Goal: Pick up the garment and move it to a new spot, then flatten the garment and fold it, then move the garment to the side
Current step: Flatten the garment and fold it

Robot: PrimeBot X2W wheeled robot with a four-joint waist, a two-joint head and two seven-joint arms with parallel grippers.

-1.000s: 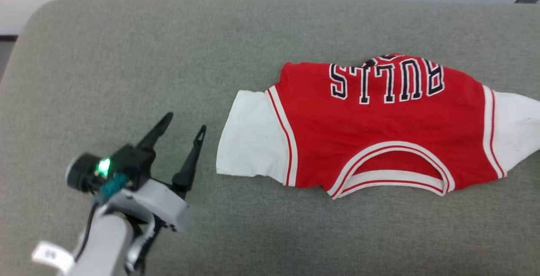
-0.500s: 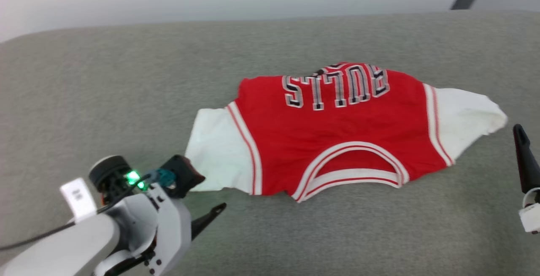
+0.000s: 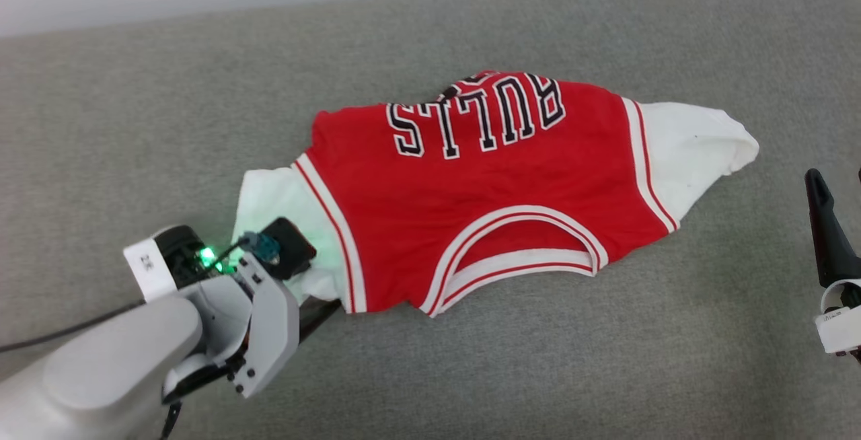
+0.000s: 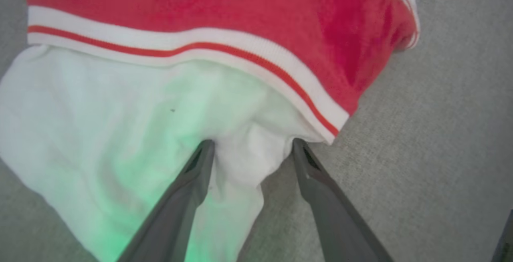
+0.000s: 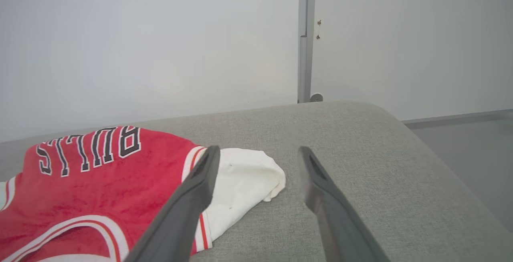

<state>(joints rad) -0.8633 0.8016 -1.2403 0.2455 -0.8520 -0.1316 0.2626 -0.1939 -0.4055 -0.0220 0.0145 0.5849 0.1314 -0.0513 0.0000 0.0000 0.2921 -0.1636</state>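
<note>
The broad grey woven-fabric cushion (image 3: 168, 110) carries the soft red jersey with white sleeves and black lettering (image 3: 484, 211), which lies mostly flat at its middle, collar toward the robot. Its left white sleeve (image 4: 100, 125) bunches up between the two dark fingers of the left gripper (image 4: 252, 150), which stand spread and not clamped. The right gripper (image 5: 258, 152) hangs released near the other sleeve (image 5: 244, 178), apart from it. A sound pick likely means closing on a thick fold and taking the far sleeve too, so the shirt lifts evenly.

Head view's edge crops the right end effector (image 3: 836, 181).
</note>
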